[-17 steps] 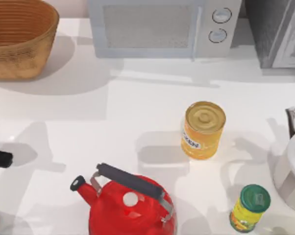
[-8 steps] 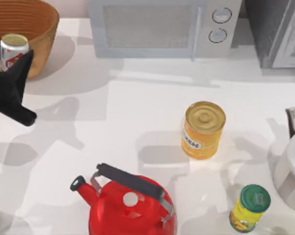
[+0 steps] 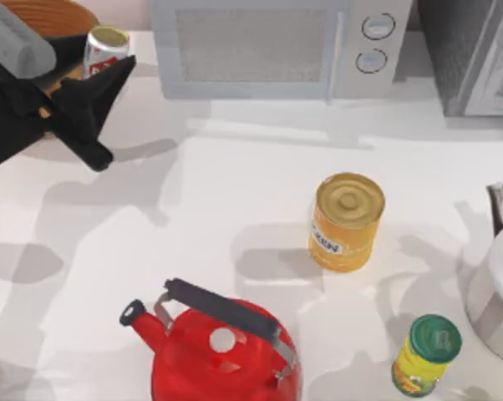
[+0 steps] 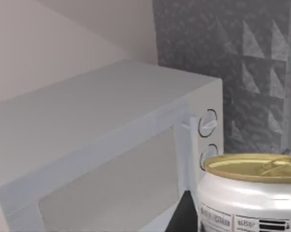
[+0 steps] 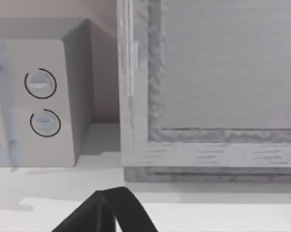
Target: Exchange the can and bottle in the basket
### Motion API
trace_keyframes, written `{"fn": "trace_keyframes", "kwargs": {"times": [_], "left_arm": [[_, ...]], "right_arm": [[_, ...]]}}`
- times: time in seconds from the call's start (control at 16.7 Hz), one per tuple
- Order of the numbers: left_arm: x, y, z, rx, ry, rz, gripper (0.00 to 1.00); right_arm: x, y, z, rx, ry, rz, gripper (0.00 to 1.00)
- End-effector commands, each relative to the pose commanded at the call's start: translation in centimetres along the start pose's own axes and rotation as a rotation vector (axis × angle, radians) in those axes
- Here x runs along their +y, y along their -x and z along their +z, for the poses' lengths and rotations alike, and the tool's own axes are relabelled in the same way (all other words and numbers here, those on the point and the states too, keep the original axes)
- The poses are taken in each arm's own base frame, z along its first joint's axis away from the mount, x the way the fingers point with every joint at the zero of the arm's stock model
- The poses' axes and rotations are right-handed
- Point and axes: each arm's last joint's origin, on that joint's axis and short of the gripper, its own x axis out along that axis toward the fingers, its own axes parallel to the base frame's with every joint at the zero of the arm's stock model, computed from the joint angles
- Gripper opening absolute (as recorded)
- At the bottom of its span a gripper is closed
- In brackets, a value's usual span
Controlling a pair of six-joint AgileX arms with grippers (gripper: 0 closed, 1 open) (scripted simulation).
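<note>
My left gripper (image 3: pixel 97 71) hovers at the table's far left and is shut on the can (image 3: pixel 106 48), a small white cylinder with a red label and a gold top. In the left wrist view the can (image 4: pixel 252 198) sits close up beside one dark finger (image 4: pixel 184 215). The wicker basket (image 3: pixel 59 12) lies just left of the can, mostly hidden under my left arm. A yellow tin with a gold lid stands upright right of the table's middle. My right gripper (image 5: pixel 109 212) stays at the right, facing the grey cabinet.
A white microwave (image 3: pixel 276 46) and a dark grey cabinet (image 3: pixel 469 50) line the back. A red kettle (image 3: pixel 222 347) stands at the front middle and a green-lidded yellow container (image 3: pixel 425 355) at the front right. A grey-white rounded object (image 3: pixel 498 288) sits at the right edge.
One second ago my left arm was low at the left edge. It has since come up by the basket holding the can and carried it right, toward the microwave.
</note>
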Motion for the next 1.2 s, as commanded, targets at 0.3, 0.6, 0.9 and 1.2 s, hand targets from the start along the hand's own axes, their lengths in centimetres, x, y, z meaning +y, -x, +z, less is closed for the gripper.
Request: {"fn": "trace_keyframes", "kwargs": {"times": [0.3, 0.6, 0.9, 1.2], "left_arm": [[1.7, -4.0, -2.4, -0.013, 0.0, -0.121, 0.0], [2.5, -7.7, -5.8, -0.032, 0.006, -0.252, 0.0], [2.4, -10.9, -10.2, -0.046, 0.025, -0.4, 0.0], [1.3, -13.4, -15.3, -0.052, 0.059, -0.558, 0.0]], "right_arm": [[0.0, 0.0, 0.0, 0.0, 0.0, 0.0, 1.0], [0.0, 0.0, 0.0, 0.0, 0.0, 0.0, 1.0], [0.0, 0.0, 0.0, 0.0, 0.0, 0.0, 1.0], [0.0, 0.0, 0.0, 0.0, 0.0, 0.0, 1.0]]}}
